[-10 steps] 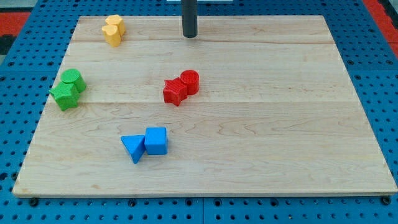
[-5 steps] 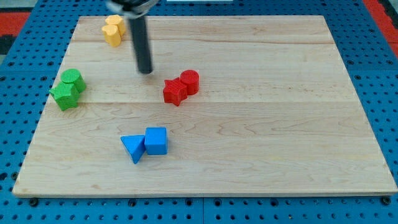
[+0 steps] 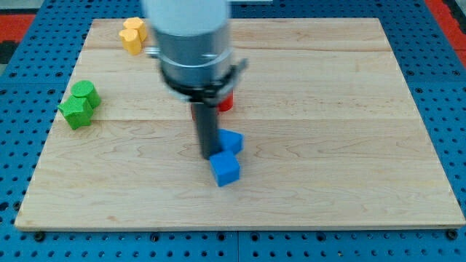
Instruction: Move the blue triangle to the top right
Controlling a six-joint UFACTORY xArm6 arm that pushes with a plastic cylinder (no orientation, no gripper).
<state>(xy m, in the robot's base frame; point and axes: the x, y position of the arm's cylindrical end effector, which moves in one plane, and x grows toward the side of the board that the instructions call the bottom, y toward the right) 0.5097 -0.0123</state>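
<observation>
Two blue blocks lie below the board's middle. The lower one (image 3: 225, 169) looks like a cube. The upper one (image 3: 232, 140) is partly behind my rod, and its shape is blurred; it may be the blue triangle. The two touch or nearly touch. My tip (image 3: 208, 154) rests on the board just left of both, against them. The arm's grey body covers the view's upper middle.
Two red blocks (image 3: 226, 104) are mostly hidden behind the arm, just above the blue pair. Two green blocks (image 3: 80, 104) sit at the board's left edge. Two yellow blocks (image 3: 132, 34) sit at the top left. The wooden board (image 3: 349, 145) lies on a blue pegboard.
My rod swept from the view's top down to the lower middle. Both blue blocks have been pushed to the right, and one now sits above the other.
</observation>
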